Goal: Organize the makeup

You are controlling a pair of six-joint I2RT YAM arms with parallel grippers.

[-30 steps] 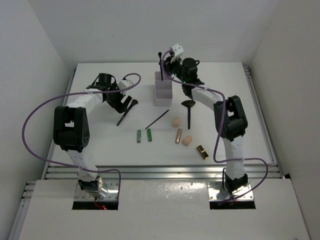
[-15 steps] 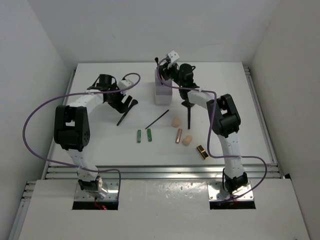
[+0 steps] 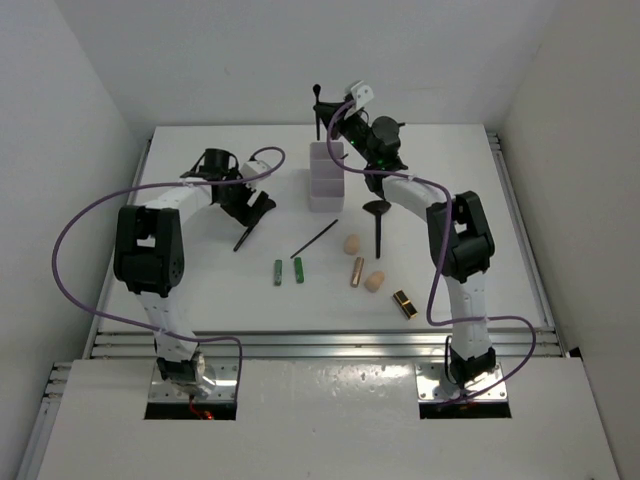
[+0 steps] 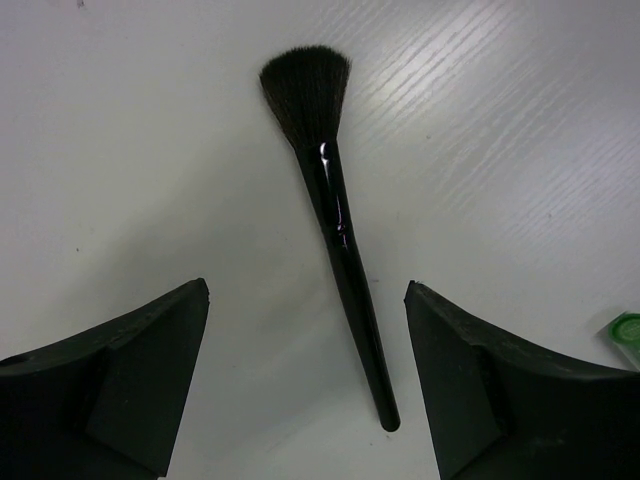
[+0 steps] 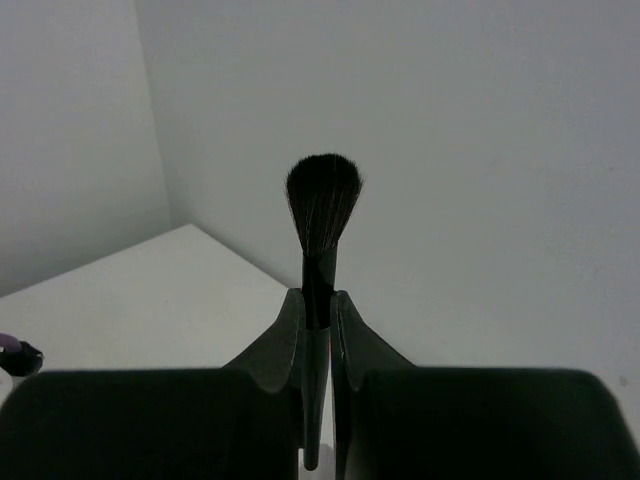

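A black brush (image 4: 340, 235) lies flat on the table, bristles away from me, with its handle between the fingers of my open left gripper (image 4: 305, 295). In the top view the left gripper (image 3: 252, 207) hangs over that brush (image 3: 244, 237). My right gripper (image 5: 317, 300) is shut on a second black brush (image 5: 322, 205) and holds it upright, bristles up, above the white three-compartment box (image 3: 325, 180). The top view shows this gripper (image 3: 336, 128) and its brush (image 3: 318, 105). On the table lie a fan brush (image 3: 378, 222), a thin pencil (image 3: 315, 238), two green tubes (image 3: 288, 271), a rose-gold tube (image 3: 357, 271), two peach sponges (image 3: 351, 243) and a black-gold lipstick (image 3: 404, 303).
White walls enclose the table on three sides. A green tube's end (image 4: 625, 328) shows at the right edge of the left wrist view. Purple cables loop off both arms.
My right gripper dipped left toward the box, then rose again with the brush still held. My left gripper shifted slightly toward the brush on the table.
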